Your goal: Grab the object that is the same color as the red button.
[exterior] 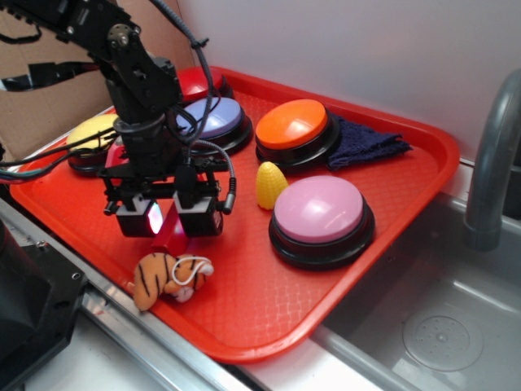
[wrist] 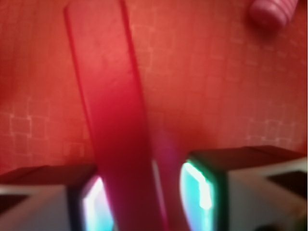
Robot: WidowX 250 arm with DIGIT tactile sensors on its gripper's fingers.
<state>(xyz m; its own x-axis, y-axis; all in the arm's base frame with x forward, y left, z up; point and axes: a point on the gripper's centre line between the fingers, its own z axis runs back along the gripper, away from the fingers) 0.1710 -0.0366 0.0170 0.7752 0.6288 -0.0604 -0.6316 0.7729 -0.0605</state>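
I hold the gripper low over the red tray, just beyond the toy tiger. The red bar runs between the two pads; one pad touches it, while a gap shows beside the other, so I judge the jaws not yet clenched. To grasp well, I should centre the bar between the pads, close squarely across its narrow width, then lift straight up.

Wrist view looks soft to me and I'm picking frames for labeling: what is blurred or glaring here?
Wrist view: red bar and hand blurred, its pads glowing cyan-white; pink bolt also soft. Exterior view: sharper, soft highlights on orange button.
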